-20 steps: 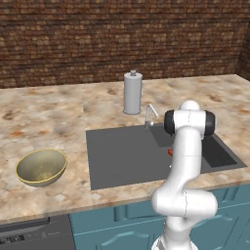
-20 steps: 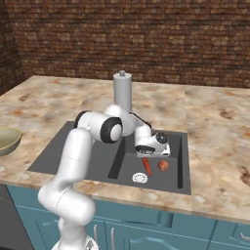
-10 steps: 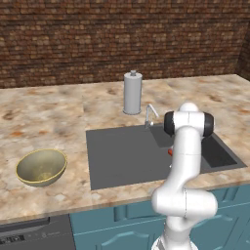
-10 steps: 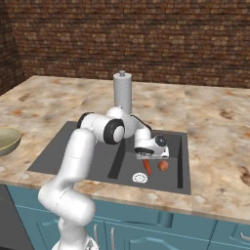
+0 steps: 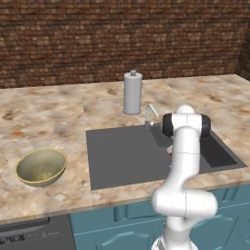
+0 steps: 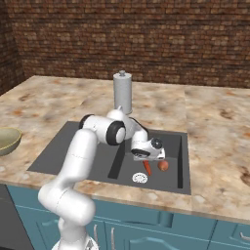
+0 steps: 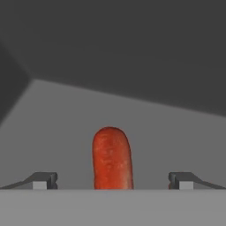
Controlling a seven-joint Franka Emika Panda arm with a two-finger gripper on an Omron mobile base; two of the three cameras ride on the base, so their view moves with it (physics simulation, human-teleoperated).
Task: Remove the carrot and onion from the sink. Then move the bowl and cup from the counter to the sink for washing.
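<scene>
The carrot (image 7: 112,159), a short orange-red stick, lies on the floor of the sink's deeper basin (image 6: 173,146). It points away from the hand, between the two dark fingertips (image 7: 44,180). My gripper (image 6: 146,158) hangs open just above the carrot (image 6: 147,167), with its jaws wide on either side and not touching it. The onion (image 6: 163,165), a small reddish-brown ball, rests just right of the carrot. The olive-yellow bowl (image 5: 41,167) stands on the counter (image 5: 53,122) left of the sink (image 5: 122,154). The cup is out of view.
A white round drain (image 6: 139,178) sits in the basin floor just in front of the carrot. A silver faucet (image 5: 150,113) rises at the sink's back edge, with a tall grey capped cylinder (image 5: 132,93) behind it. A brick wall closes off the counter's far side.
The hand has sunk slightly lower into the basin, closer to the carrot. Its jaws stay wide open, and the carrot, onion and bowl have not moved.
</scene>
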